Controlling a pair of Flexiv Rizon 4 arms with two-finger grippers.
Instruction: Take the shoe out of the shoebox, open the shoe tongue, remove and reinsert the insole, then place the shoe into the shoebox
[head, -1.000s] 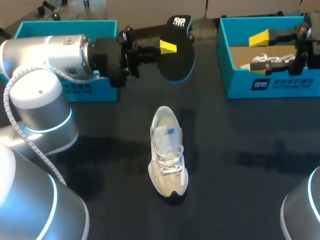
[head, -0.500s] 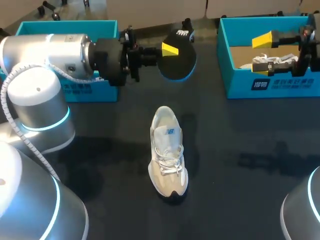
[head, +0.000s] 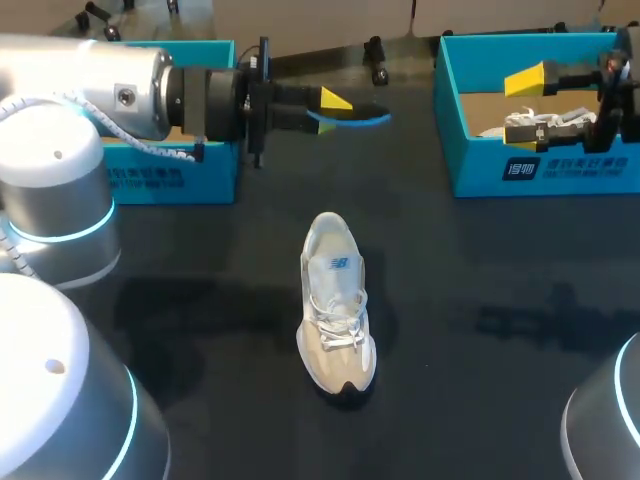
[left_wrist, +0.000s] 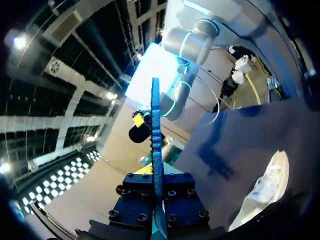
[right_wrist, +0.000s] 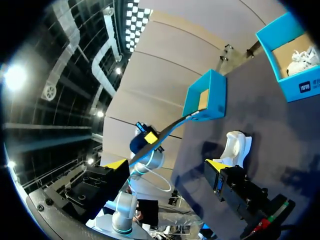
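Note:
A pale grey and white shoe (head: 337, 305) lies on the dark table, toe toward the front edge; it also shows as the shoe (left_wrist: 265, 187) and the shoe (right_wrist: 237, 147). My left gripper (head: 322, 104) hangs over the table's back, shut on a dark insole with a blue edge (head: 355, 117), seen edge-on. In the left wrist view that insole (left_wrist: 156, 140) stands thin between the fingers of the left gripper (left_wrist: 157, 182). My right gripper (head: 523, 110) hovers open over the right shoebox (head: 545, 170). Nothing sits between the fingers of the right gripper (right_wrist: 165, 164).
Inside the right shoebox lies another white shoe (head: 535, 125). A second teal shoebox (head: 150, 175) stands at the back left, behind my left arm. The same box (right_wrist: 205, 97) shows past the insole (right_wrist: 167, 131) in the right wrist view.
My left wrist has rolled, turning the insole from face-on to edge-on and nearly level. The right gripper held almost still. The shoe has not moved.

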